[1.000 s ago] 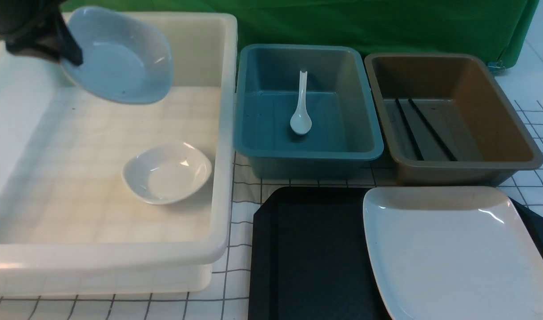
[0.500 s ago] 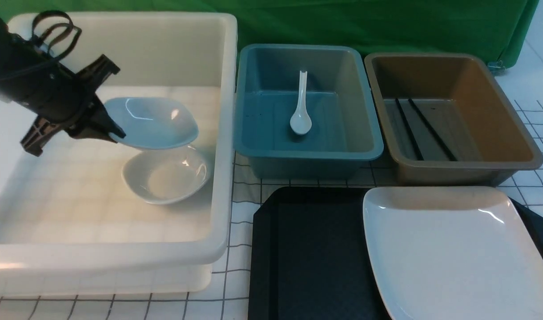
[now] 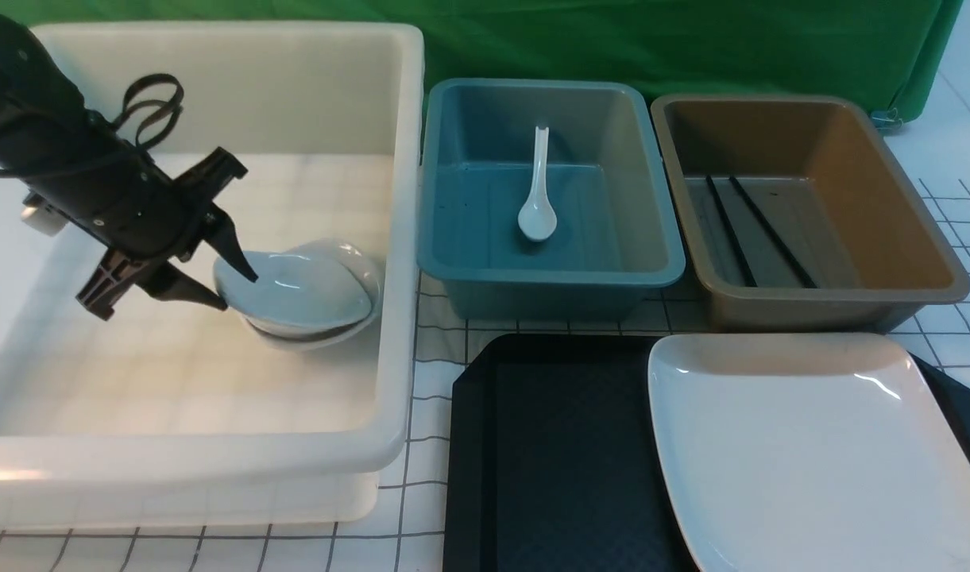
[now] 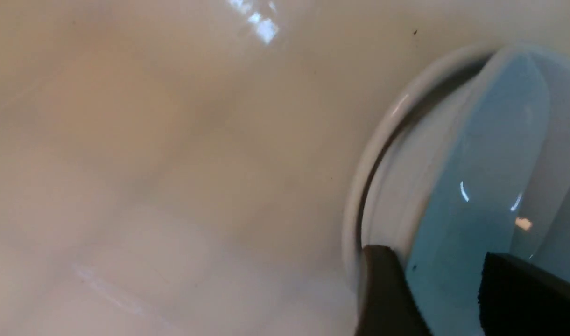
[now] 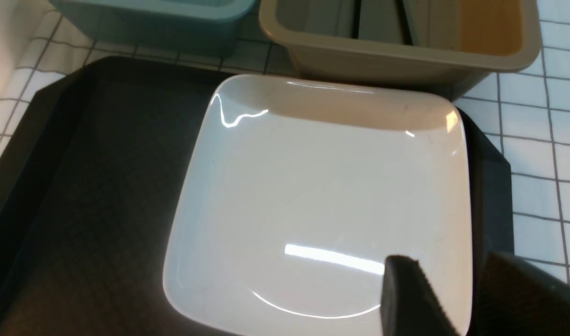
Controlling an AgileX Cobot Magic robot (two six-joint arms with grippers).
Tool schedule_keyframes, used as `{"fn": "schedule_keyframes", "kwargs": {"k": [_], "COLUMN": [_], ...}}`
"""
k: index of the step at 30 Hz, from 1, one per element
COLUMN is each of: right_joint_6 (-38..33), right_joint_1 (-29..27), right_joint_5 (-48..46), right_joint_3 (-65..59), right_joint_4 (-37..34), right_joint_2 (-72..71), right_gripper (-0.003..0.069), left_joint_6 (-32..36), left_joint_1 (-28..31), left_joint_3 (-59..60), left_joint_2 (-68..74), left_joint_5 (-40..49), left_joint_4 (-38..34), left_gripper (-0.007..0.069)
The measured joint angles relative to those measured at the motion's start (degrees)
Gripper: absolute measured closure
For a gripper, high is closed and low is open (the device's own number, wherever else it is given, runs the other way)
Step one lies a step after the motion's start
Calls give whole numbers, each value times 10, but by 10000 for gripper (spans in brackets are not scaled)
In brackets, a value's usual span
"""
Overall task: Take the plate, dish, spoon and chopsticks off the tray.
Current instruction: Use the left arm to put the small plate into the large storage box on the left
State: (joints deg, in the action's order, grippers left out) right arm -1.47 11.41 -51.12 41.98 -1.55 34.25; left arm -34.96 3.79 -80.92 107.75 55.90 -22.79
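Note:
A small white dish [image 3: 306, 284] [image 4: 481, 163] lies slightly tilted on top of a second small dish [image 3: 326, 338] [image 4: 383, 154] inside the white tub [image 3: 405, 238]. My left gripper [image 3: 234, 292] [image 4: 436, 256] is open, its fingers straddling the upper dish's near rim with a gap on either side. The large white plate [image 3: 802, 445] [image 5: 322, 186] lies on the right half of the black tray [image 3: 556, 445] [image 5: 102, 186]. My right gripper [image 5: 446, 261] is open, one finger over the plate and the other beyond its edge. The spoon [image 3: 538, 191] lies in the blue bin, and the chopsticks [image 3: 755, 230] in the brown bin.
Behind the tray the blue bin [image 3: 485, 127] and the brown bin [image 3: 874, 175] stand side by side. The white tub fills the left of the gridded tabletop [image 3: 437, 381]. A green cloth [image 3: 691, 40] hangs at the back. The right arm is outside the front view.
My left gripper came down into the tub with the dish, set it on the other dish and spread its fingers. Nothing else has moved.

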Motion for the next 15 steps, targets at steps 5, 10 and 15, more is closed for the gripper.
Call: {"fn": "schedule_keyframes", "kwargs": {"k": [5, 10, 15], "right_joint_6": [0, 0, 0], "right_joint_1": [0, 0, 0], "right_joint_5": [5, 5, 5], "right_joint_3": [0, 0, 0], "right_joint_4": [0, 0, 0], "right_joint_2": [0, 0, 0], "right_gripper": [419, 419, 419], "left_joint_6": [0, 0, 0], "left_joint_1": [0, 0, 0], "left_joint_3": [0, 0, 0], "left_joint_2": [2, 3, 17], "left_joint_5": [22, 10, -28], "left_joint_4": [17, 56, 67], "left_gripper": [179, 103, 95]}}
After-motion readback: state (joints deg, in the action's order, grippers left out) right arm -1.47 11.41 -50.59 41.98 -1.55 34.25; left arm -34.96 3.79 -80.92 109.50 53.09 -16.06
